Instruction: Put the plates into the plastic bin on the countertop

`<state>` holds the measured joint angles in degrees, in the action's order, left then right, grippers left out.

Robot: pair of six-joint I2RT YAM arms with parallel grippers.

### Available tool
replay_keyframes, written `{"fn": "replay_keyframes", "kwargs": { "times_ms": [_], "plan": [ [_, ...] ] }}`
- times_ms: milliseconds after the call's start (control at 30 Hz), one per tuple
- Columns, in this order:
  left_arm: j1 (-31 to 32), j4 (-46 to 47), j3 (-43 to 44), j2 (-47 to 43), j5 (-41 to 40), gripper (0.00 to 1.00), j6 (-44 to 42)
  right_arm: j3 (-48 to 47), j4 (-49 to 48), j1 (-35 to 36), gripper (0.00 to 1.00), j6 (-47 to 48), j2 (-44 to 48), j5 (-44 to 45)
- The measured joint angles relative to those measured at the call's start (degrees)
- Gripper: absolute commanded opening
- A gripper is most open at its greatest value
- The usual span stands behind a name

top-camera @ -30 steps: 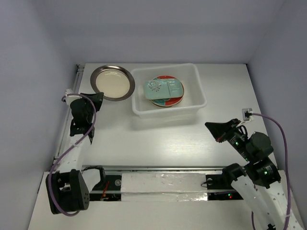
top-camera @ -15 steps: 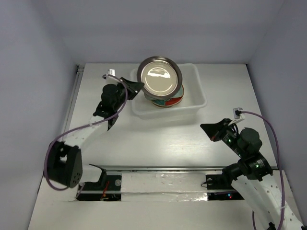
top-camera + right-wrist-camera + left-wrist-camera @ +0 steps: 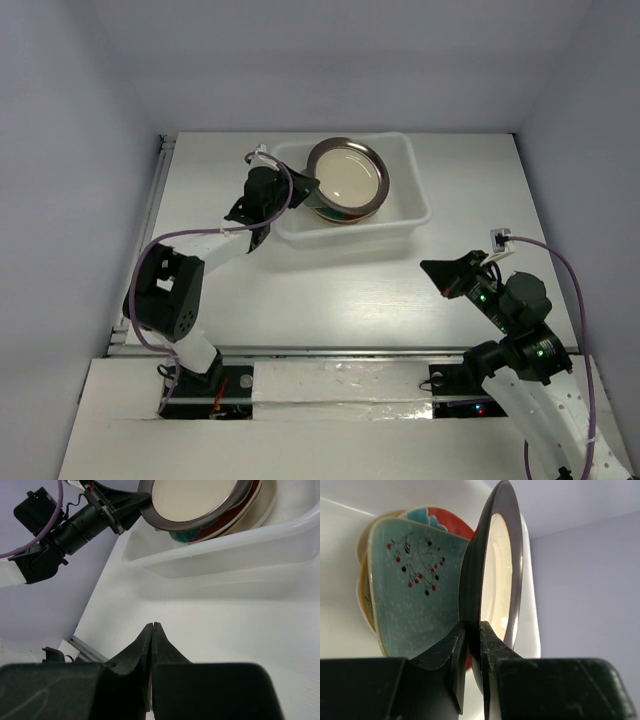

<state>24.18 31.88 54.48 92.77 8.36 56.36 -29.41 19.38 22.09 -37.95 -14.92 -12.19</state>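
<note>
My left gripper [image 3: 303,189] is shut on the rim of the dark-rimmed cream round plate [image 3: 348,177] and holds it over the plastic bin [image 3: 404,212], low above the stack of plates inside. In the left wrist view the fingers [image 3: 457,645] pinch the plate's edge [image 3: 495,570]; a teal plate with red berries [image 3: 415,595] and a red-and-teal plate [image 3: 447,522] lie under it. The right wrist view shows the held plate [image 3: 192,500] and the bin [image 3: 225,550]. My right gripper [image 3: 432,267] is shut and empty above the countertop [image 3: 340,290], in front of the bin.
Pale lavender walls [image 3: 70,150] close in the countertop on the left, back and right. A metal rail [image 3: 140,250] runs along the left edge. The arm bases and a taped strip [image 3: 330,385] sit at the near edge.
My left gripper took the dark-rimmed cream plate from the countertop left of the bin, lifted it tilted, and has carried it right and lowered it over the stack in the bin. The right arm barely moved.
</note>
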Motion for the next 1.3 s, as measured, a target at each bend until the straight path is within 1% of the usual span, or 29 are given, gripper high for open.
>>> {"fn": "replay_keyframes", "kwargs": {
  "times_ms": [67, 133, 200, 233, 267, 333, 367, 433, 467, 567, 667, 700, 733, 767, 800, 833, 900, 933, 1000, 1033, 1100, 1133, 1300],
  "plan": [
    [0.0, -0.5, 1.0, 0.6, -0.9, 0.01, -1.1, 0.0, 0.0, 0.0, 0.0, 0.0, 0.0, 0.0],
    [0.0, -2.0, 2.6, 1.6, -2.0, 0.09, -2.9, 0.0, 0.2, 0.0, 0.0, 0.0, 0.0, 0.2],
    [0.0, -3.3, 3.7, 2.4, -3.1, 0.19, -4.0, 0.0, 0.3, 0.0, 0.01, 0.0, 0.0, 0.3],
    [0.0, -3.4, 4.0, 2.5, -3.5, 0.19, -4.5, 0.0, 0.4, 0.0, 0.01, 0.0, 0.0, 0.4],
    [0.0, -3.6, 4.2, 2.5, -4.3, 0.28, -5.1, 0.0, 0.4, 0.0, 0.01, 0.0, -0.1, 0.5],
    [0.0, -3.5, 4.2, 2.5, -5.2, 0.39, -6.3, 0.0, 0.7, 0.0, 0.01, 0.0, -0.1, 0.7],
    [0.0, -3.6, 4.3, 2.5, -5.7, 0.5, -6.7, 0.0, 0.7, 0.0, 0.02, 0.1, -0.1, 0.7],
    [0.0, -3.8, 4.3, 2.5, -6.4, 0.59, -7.8, 0.0, 0.9, 0.0, 0.04, 0.2, -0.2, 0.9],
    [0.0, -4.0, 4.3, 2.4, -6.8, 0.66, -8.2, -0.2, 1.1, 0.0, 0.06, 0.3, -0.3, 1.0],
    [0.0, -5.2, 4.5, 1.7, -8.6, 0.74, -10.2, -1.0, 1.9, 0.0, 0.13, 0.6, -0.7, 1.7],
    [0.0, -7.3, 4.8, -1.3, -10.4, 0.78, -12.4, -2.3, 2.6, 0.0, 0.22, 1.1, -0.9, 2.8],
    [0.0, -8.1, 5.1, -2.9, -10.9, 0.82, -13.3, -2.7, 2.8, 0.0, 0.23, 1.3, -0.9, 3.1],
    [0.0, -8.9, 5.5, -4.6, -11.7, 0.83, -14.2, -3.1, 3.0, 0.0, 0.27, 1.4, -0.9, 3.5],
    [0.0, -9.5, 5.8, -6.2, -12.5, 0.89, -15.1, -3.4, 3.0, 0.0, 0.3, 1.6, -0.9, 3.8],
    [0.0, -9.7, 6.2, -8.3, -13.0, 0.9, -15.7, -3.7, 3.1, 0.0, 0.33, 1.6, -0.9, 4.1],
    [0.0, -10.0, 6.6, -10.3, -13.6, 0.92, -16.3, -4.0, 3.2, 0.0, 0.41, 1.7, -0.9, 4.4],
    [0.0, -10.7, 6.7, -14.4, -14.7, 0.98, -17.5, -4.4, 3.4, 0.0, 0.51, 1.7, -0.9, 5.2],
    [0.0, -11.2, 6.6, -16.7, -15.2, 0.99, -17.9, -4.7, 3.8, 0.0, 0.6, 1.9, -0.8, 5.7],
    [0.0, -11.3, 5.9, -21.4, -15.5, 0.99, -18.2, -5.6, 4.7, 0.0, 0.67, 2.0, -0.8, 6.8],
    [0.0, -11.4, 5.0, -23.7, -15.4, 0.99, -18.2, -6.0, 5.1, 0.0, 0.73, 2.2, -0.7, 7.4],
    [0.0, -11.9, 2.8, -28.9, -14.6, 0.99, -18.3, -7.4, 6.5, 0.0, 0.78, 2.4, -0.1, 8.6],
    [0.0, -12.5, 1.6, -31.3, -14.0, 0.99, -18.3, -8.3, 7.2, 0.0, 0.83, 2.5, 0.2, 9.4],
    [0.0, -18.4, -2.3, -42.4, -11.0, 0.99, -19.9, -14.6, 11.1, 0.0, 0.87, 3.9, 2.2, 15.4]
  ]
}}
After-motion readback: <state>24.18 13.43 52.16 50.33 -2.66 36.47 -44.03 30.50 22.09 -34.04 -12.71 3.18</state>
